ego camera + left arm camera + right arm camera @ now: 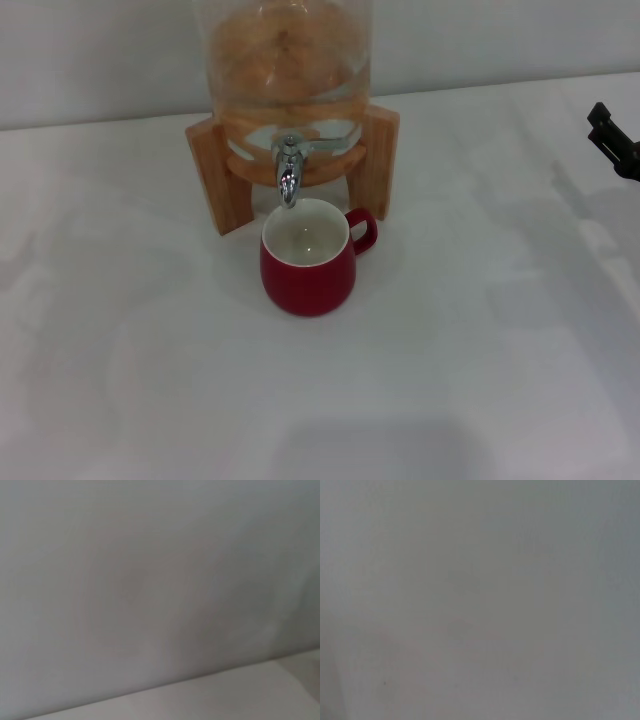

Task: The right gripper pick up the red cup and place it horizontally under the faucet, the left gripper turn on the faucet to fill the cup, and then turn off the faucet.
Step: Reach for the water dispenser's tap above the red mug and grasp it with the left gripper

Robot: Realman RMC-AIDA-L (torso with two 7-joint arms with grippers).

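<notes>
A: Right, starting with the right gripper (612, 140). What are the jaws doing?

B: Only black finger parts are poking in at the far right edge of the head view, up near the back of the white tabletop (470, 400). They are holding nothing and touching nothing. How far apart they are sitting, I cannot tell; too little of the claw is showing.

A: And the arm's pose?

B: Hidden. The wrist and arm are lying outside the head view. The finger parts are hanging well apart from the cup, off to its right.

A: Left gripper?

B: Not showing in any view. The left wrist view is giving only a plain grey wall (150, 580) with a strip of white surface along one edge. The right wrist view is showing a blank grey-white field, no object to be made out.

A: Where is the red cup (308, 262) sitting?

B: Standing upright on the tabletop, mouth up, just in front of the wooden stand (222, 170). Its loop handle is pointing to the robot's right. The white inside is showing; whether any liquid is lying in it I cannot tell.

A: The faucet (290, 170)?

B: Chrome, its spout pointing down right over the back rim of the cup, close above it. Its thin lever is sticking out toward the robot's right. It is mounted on a clear glass dispenser jar (285, 55) resting on the stand.
</notes>
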